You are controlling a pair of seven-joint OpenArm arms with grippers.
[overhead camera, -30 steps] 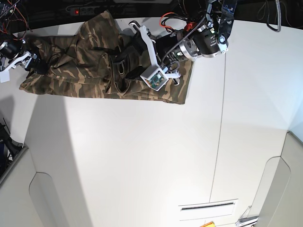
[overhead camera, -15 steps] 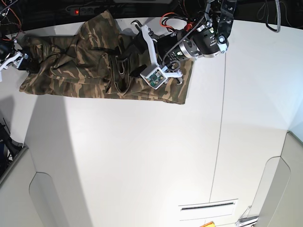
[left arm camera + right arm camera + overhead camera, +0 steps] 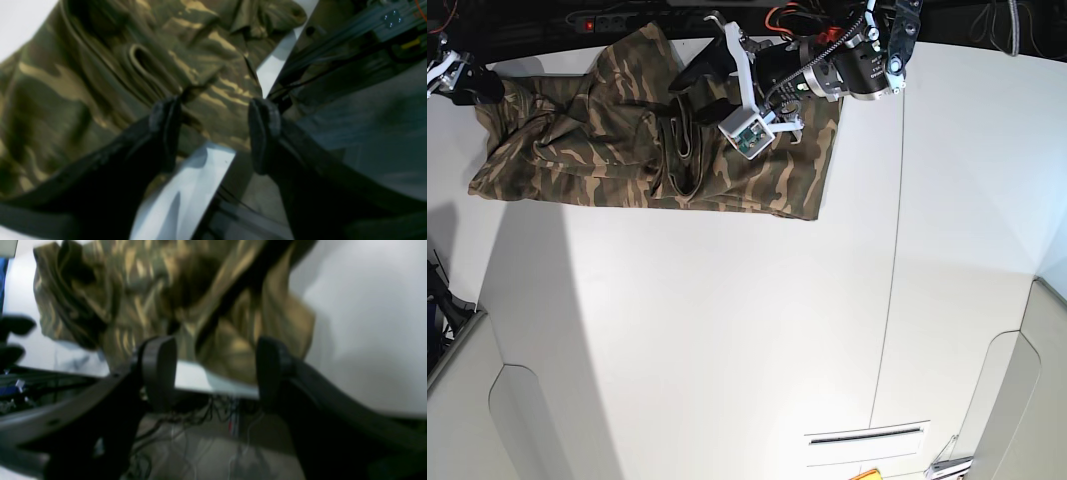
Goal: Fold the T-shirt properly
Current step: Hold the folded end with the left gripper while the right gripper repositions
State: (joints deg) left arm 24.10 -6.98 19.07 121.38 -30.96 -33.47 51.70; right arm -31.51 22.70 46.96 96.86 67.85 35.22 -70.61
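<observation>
Nearest in the base view, the white desk (image 3: 727, 330) is lying bare of any cloth across its whole front and middle. Farther back, the T-shirt (image 3: 627, 150) is lying along the desk's far edge as a long crumpled band, its long axis running side to side, with the tan collar (image 3: 685, 155) showing as a loop near the middle of the band.

The left pincer (image 3: 702, 72) is hovering over the far edge of the shirt, just beyond the collar, with its jaws spread and nothing between them. In the left wrist view the left pincer (image 3: 213, 133) is framing camouflage cloth and a strip of desk edge, the collar fold sitting just beyond the jaws. The right pincer (image 3: 467, 78) is sitting at the band's far end, off at the picture's corner, jaws likewise spread and empty; in its own view the right pincer (image 3: 213, 370) is looking at a bunched end of the shirt hanging close to the desk rim.

Judging by this, the left arm is nearer the collar region and the right arm nearer the bunched end.

Sleeves and hem are hard to separate in the wrinkles, both wrist views are blurred, and the right arm is mostly cut off in the base view.
</observation>
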